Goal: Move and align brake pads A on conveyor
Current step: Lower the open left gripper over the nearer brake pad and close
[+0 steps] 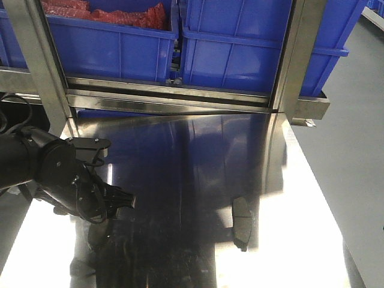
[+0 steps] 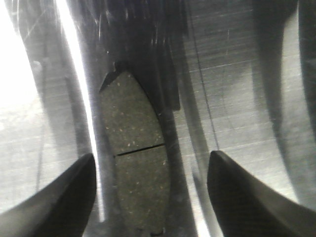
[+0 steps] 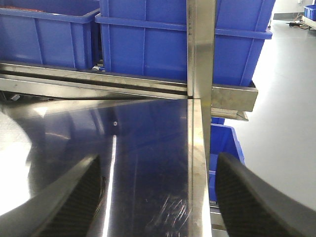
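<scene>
Left fingers (image 2: 59,197) released, straddling a pad (image 2: 136,163) lying flat on the steel surface (image 2: 247,74); right fingers (image 3: 256,197) released, nothing between them. Step looks like the pick. Next: lower, clench on the pad's long edges, then carry it to the conveyor, which is out of view.

I've got the steel table (image 1: 180,150) in front of me, shiny as a mirror, with blue reflected across its top. One brake pad (image 1: 242,222) lies flat on it, right of centre and toward the near end, its long side running away from me. On the left wrist camera a second pad (image 2: 134,163) lies flat on the scratched steel, grey face up, its groove crossing the middle.
</scene>
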